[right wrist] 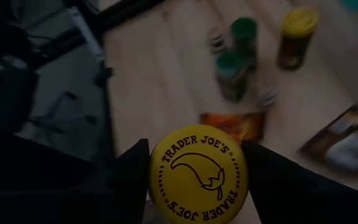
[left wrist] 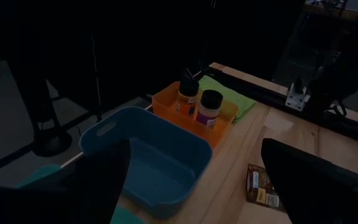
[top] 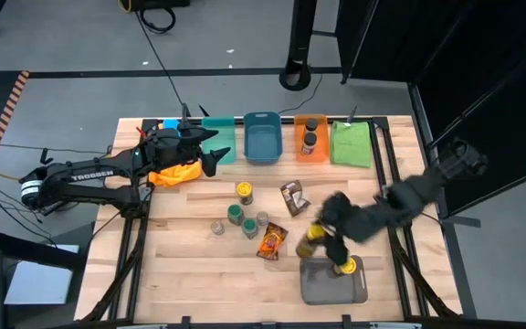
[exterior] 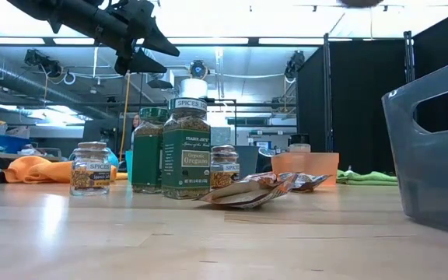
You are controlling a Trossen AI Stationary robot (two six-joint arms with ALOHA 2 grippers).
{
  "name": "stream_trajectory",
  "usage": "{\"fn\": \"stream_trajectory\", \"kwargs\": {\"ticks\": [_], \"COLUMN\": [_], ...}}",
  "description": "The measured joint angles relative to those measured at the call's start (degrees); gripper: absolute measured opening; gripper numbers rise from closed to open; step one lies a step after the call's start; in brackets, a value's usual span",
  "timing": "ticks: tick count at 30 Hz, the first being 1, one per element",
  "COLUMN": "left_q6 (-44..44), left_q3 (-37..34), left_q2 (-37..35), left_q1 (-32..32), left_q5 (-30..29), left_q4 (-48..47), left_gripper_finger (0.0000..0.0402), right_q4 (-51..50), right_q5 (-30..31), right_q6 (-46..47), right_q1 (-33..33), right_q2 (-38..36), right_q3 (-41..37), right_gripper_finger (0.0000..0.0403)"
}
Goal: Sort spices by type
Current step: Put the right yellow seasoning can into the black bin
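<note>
Right gripper (right wrist: 194, 180) pinching a yellow-lidded Trader Joe's jar (right wrist: 197, 173), one finger each side of the lid, jar tilted, over the grey tray (top: 322, 285) at the table's near right. Orange bin (top: 311, 146) with two jars far across the table, nearer the left gripper (top: 214, 153), spread wide, empty, beside the blue bin (top: 263, 142).

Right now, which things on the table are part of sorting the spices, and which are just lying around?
Part of the job:
- yellow-lidded jar between the right gripper fingers
- two jars in the orange bin
- loose jars
- orange packet, brown packet
- blue bin
- grey tray

Lying about:
- green cloth
- orange cloth
</note>
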Motion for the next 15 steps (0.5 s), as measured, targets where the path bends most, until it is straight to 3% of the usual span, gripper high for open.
{"fn": "stream_trajectory", "kwargs": {"ticks": [8, 15], "left_q6": [0.0, 0.0], "left_q3": [0.0, 0.0], "left_q2": [0.0, 0.0], "left_q1": [0.0, 0.0], "left_q5": [0.0, -2.2], "left_q4": [-0.3, -0.3], "left_gripper_finger": [0.0369, 0.0369], "right_q4": [-6.0, -13.2], "right_q5": [11.8, 12.9], "right_q6": [25.1, 42.2], "right_q1": [16.3, 24.8], "right_q2": [2.3, 8.4], "right_q3": [0.0, 0.0], "right_gripper_finger": [0.0231, 0.0231]}}
